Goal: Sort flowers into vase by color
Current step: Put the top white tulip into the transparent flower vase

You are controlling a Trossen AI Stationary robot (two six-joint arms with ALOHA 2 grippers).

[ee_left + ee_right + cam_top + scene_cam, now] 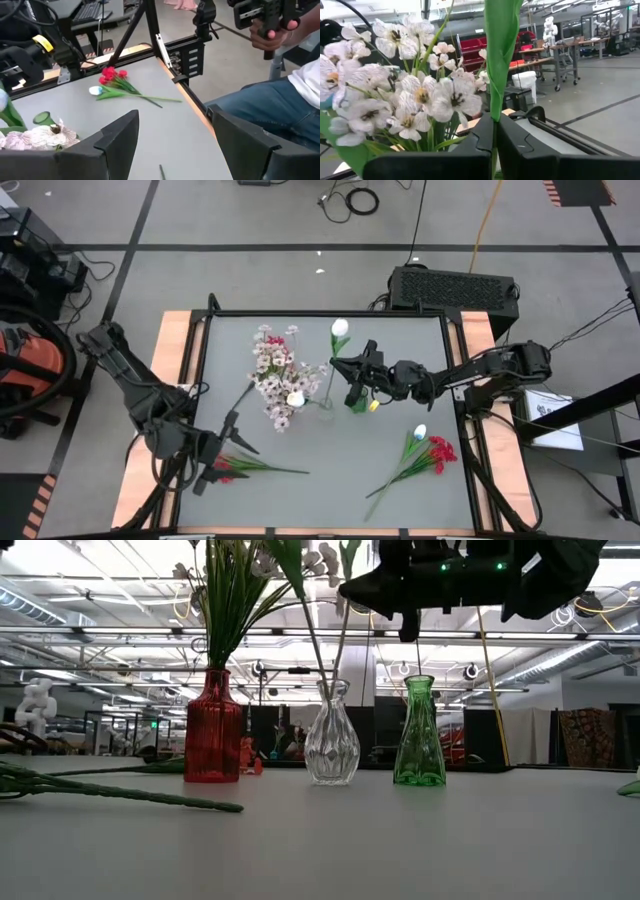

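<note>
- left gripper (212,465) hovering high at table's (330,480) near-left, fingers (120,137) spread, grasping nothing; red flower sprig (250,466) lying below its fingertips
- pinkish-white flowers (277,380) standing in red vase (213,727)
- right gripper (357,376) clenching green stem (497,60) between its fingers, over green vase (419,735)

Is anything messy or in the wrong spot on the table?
Yes. A red flower lies flat below the left gripper, and a red and white bunch lies flat near the right edge, outside any vase. The red vase holds pinkish-white blossoms, an odd colour match.
</note>
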